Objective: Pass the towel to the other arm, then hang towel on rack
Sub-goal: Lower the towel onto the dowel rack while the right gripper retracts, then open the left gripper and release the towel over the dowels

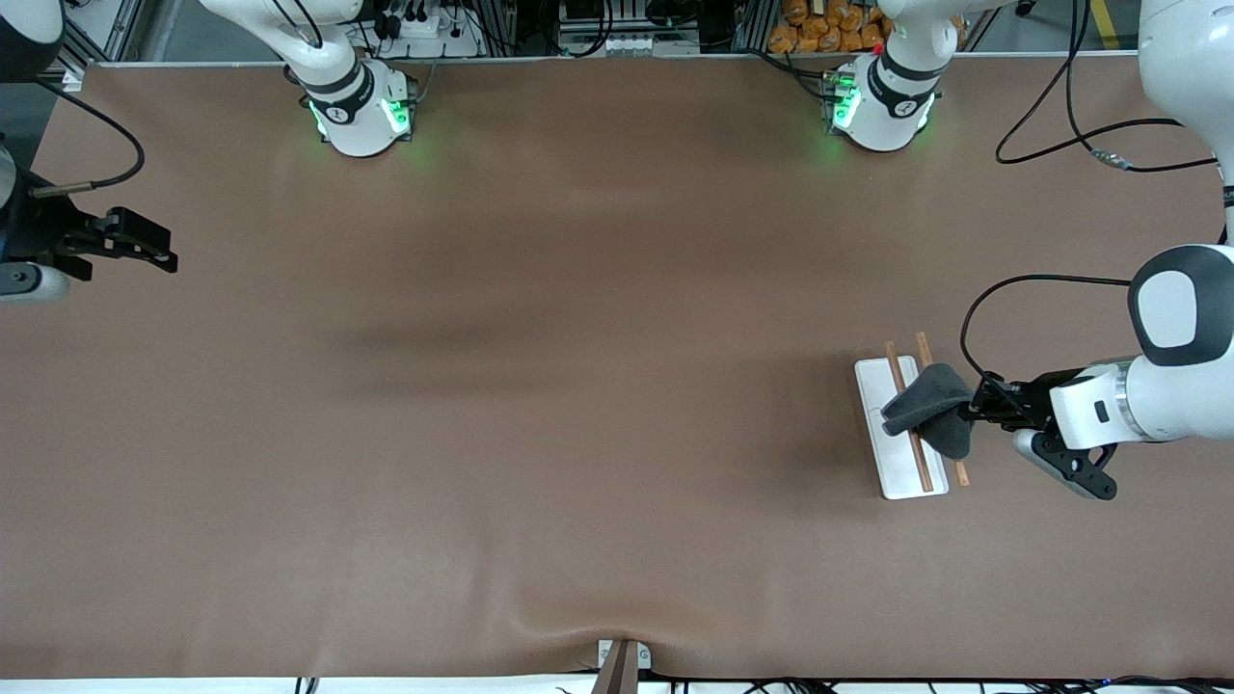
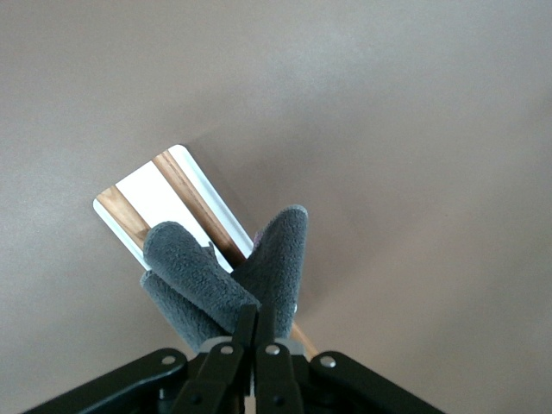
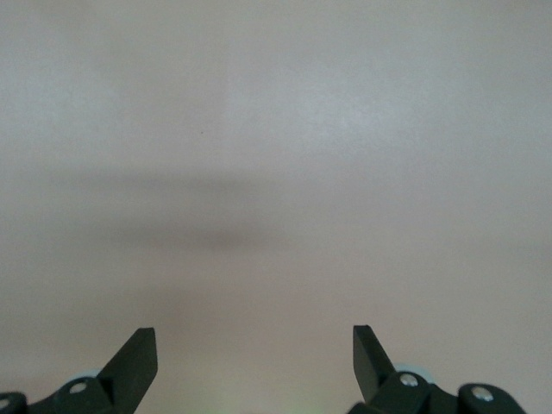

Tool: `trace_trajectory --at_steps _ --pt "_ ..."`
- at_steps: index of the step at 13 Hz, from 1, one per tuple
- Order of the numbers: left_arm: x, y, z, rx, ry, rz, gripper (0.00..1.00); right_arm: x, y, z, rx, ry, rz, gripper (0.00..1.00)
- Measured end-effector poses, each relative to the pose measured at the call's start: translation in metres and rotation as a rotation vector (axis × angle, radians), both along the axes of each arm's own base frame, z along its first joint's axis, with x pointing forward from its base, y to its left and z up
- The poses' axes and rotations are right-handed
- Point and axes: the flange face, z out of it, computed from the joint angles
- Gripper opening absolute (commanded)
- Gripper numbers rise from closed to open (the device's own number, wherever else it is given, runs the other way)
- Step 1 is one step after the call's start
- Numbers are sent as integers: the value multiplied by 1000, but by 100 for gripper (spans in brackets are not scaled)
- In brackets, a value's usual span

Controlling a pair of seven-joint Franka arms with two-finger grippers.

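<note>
Two rods (image 1: 910,416) carry the risk here; in the front view my left gripper (image 1: 972,409) hangs over the rack (image 1: 897,453) at the left arm's end of the table, with the towel (image 1: 930,405) draped across both brown rods and bunched toward my fingers; the cloth looks lopsided, so I judge that if I let go now the heavier fold may slide off the rod and drop onto the table (image 1: 540,386); my right gripper (image 1: 159,251) waits well apart, over the bare table at the right arm's end.

In the left wrist view my fingertips (image 2: 255,332) are clamped tight on the towel's (image 2: 226,276) gathered middle, its two lobes splaying over the rods (image 2: 197,203) above the white base (image 2: 151,194); a pull backward before release could, I think, drag the light rack along or tip it; a snagged hem might lift the cloth away with me.

In the right wrist view my right gripper's (image 3: 254,354) fingers stand spread wide, holding nothing, with only plain table beneath.
</note>
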Motion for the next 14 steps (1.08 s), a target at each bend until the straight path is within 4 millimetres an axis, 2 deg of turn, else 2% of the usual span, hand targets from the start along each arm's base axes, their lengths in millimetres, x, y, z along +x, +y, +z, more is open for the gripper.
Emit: trace_trajectory --at_steps 6,7,9,12,14 --pt "5 1 -18 -2 -4 11 0 -1 0 3 -2 -8 -30 100" --pt "7 1 -21 -3 -6 13 19 -1 -1 5 -2 -14 -32 100" --pt "8 1 -28 -4 -4 15 100 -5 -8 15 -4 -32 -45 100" --pt "9 1 -30 -4 -6 17 100 -12 -38 24 -4 -47 -77 100" --pt "10 2 -26 0 -14 16 100 -16 -51 25 0 -38 -94 100"
